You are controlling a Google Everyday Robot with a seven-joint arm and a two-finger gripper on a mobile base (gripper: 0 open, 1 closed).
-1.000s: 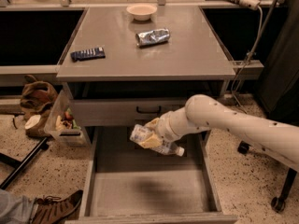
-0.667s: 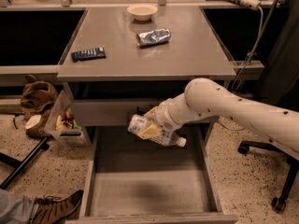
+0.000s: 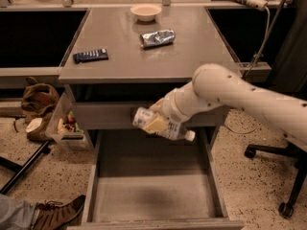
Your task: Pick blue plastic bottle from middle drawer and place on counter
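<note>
My gripper (image 3: 156,122) is shut on the blue plastic bottle (image 3: 168,128), a small clear bottle with a white cap and pale label. It holds the bottle lying sideways in the air, cap to the right, above the rear of the open middle drawer (image 3: 153,195) and in front of the closed drawer front above it. The drawer's bare grey floor shows below. The counter (image 3: 144,51) is the grey cabinet top just above and behind the gripper. My white arm (image 3: 240,95) reaches in from the right.
On the counter lie a crumpled silvery-blue foil bag (image 3: 157,38), a dark flat remote-like object (image 3: 90,55) and a small pale bowl (image 3: 146,11). A bin of clutter (image 3: 67,126) and a brown bag (image 3: 37,102) sit left of the cabinet. A chair base (image 3: 288,176) stands at right.
My gripper has lifted the bottle up out of the drawer, from near the top of its opening to the level of the drawer front above.
</note>
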